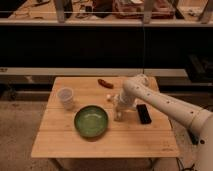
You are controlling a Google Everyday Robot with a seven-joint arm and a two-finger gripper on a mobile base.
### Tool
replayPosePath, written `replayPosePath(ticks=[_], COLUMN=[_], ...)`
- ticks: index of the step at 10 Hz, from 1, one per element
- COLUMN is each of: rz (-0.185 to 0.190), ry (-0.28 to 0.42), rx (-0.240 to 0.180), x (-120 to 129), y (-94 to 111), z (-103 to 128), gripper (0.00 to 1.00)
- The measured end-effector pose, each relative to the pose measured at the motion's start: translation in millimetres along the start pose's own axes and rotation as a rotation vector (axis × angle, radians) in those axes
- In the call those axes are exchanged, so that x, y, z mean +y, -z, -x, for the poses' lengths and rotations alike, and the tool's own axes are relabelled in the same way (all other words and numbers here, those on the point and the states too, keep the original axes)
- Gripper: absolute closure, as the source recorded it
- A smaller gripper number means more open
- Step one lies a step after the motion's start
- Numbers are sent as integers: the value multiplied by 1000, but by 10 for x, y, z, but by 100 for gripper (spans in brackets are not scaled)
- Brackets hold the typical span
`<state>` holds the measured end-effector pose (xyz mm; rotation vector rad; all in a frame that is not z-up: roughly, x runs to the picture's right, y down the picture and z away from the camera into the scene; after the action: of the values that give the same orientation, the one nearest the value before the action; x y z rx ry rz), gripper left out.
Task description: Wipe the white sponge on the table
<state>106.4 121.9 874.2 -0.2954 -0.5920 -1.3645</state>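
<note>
The light-wood table (75, 142) fills the middle of the camera view. My gripper (119, 113) points down at the table top, just right of the green bowl, with the white arm (160, 102) reaching in from the right. A small off-white piece (119, 118) shows at its tip against the wood. It looks like the white sponge, but I cannot tell it apart from the gripper. Another small white thing (108, 98) lies just up and left of the gripper, and I cannot tell what it is.
A green bowl (91, 121) sits left of the gripper. A translucent white cup (65, 97) stands at the left. A flat black object (143, 113) lies right of the gripper. A reddish object (105, 83) lies near the far edge. A dark shelf wall stands behind the table.
</note>
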Motion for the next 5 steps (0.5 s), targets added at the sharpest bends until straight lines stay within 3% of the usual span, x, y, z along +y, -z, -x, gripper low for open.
replayPosePath(ticks=[3, 5], rz=[44, 59], ry=[0, -2], rx=[-10, 8], x=[492, 731], y=[36, 107], z=[325, 502], gripper=[88, 88])
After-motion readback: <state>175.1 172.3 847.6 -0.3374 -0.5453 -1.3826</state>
